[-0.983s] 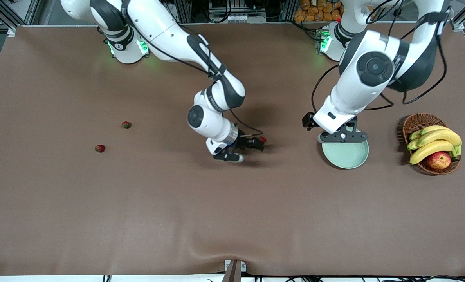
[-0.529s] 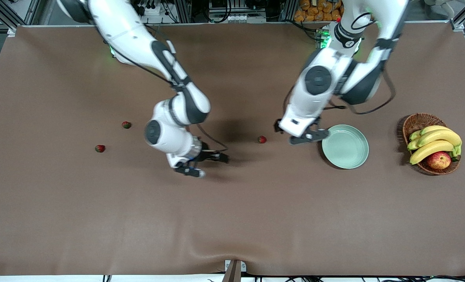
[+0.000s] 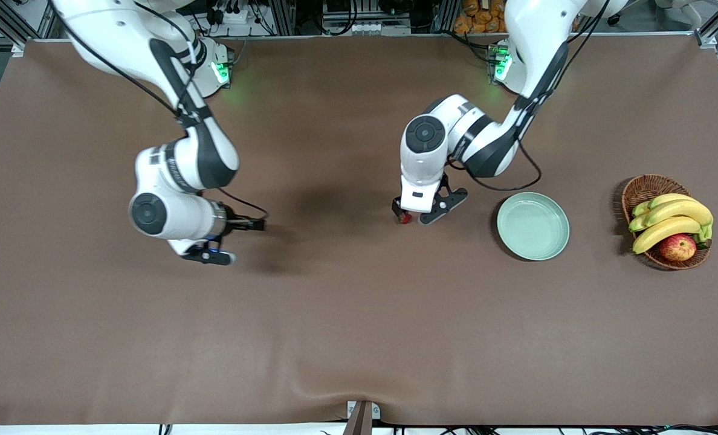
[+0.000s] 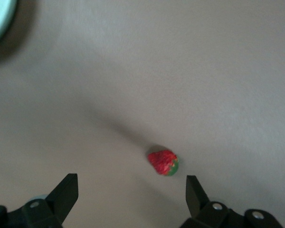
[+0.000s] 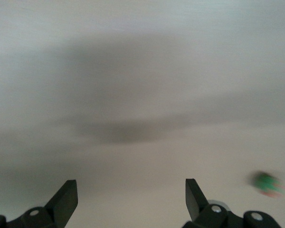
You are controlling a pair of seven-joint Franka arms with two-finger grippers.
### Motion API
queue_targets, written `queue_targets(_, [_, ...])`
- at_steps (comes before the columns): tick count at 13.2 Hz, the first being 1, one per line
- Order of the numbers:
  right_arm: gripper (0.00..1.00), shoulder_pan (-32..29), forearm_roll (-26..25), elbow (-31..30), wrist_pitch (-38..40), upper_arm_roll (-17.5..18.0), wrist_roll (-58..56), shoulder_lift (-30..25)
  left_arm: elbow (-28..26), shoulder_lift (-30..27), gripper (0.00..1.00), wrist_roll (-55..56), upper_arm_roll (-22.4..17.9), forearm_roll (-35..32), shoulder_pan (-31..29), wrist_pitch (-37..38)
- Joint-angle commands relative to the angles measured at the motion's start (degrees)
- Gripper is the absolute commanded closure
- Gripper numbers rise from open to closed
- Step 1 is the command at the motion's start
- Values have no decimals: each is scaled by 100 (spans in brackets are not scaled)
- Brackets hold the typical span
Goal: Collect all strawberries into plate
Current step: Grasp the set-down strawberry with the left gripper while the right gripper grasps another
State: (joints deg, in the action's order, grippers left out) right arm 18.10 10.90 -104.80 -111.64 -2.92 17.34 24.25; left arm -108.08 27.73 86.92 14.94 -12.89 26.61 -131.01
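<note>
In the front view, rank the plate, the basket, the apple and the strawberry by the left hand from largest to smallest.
1. Basket, slightly larger than the plate
2. Plate
3. Apple
4. Strawberry, partly hidden under the left hand

The front camera looks down from high across the desk [image 3: 359, 338], facing both arm bases. Each wrist camera looks down close over the desk between its own pincer's fingers. Front and left wrist views share one strawberry [image 4: 164, 163].
</note>
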Motion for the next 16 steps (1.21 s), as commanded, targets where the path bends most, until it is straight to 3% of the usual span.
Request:
queue_targets(1, [0,-385,-614,-261,370,133,-46,-272,235,425,0,1121,-26,-205,116,-276])
queue_targets(5, [0,-728,-720,-822,223,125,-458,-272,349,803,0,2266,-26,-618,186,-434])
queue_targets(10, [0,-1176,-887,-1297,-94,125,-1004,-202,367,980,9,2329,-26,-600,204,-443])
queue_targets(16, [5,-1265,-879,-1737,-446,125,-1110,-26,569,1103,44,2312,-26,-539,177,-443])
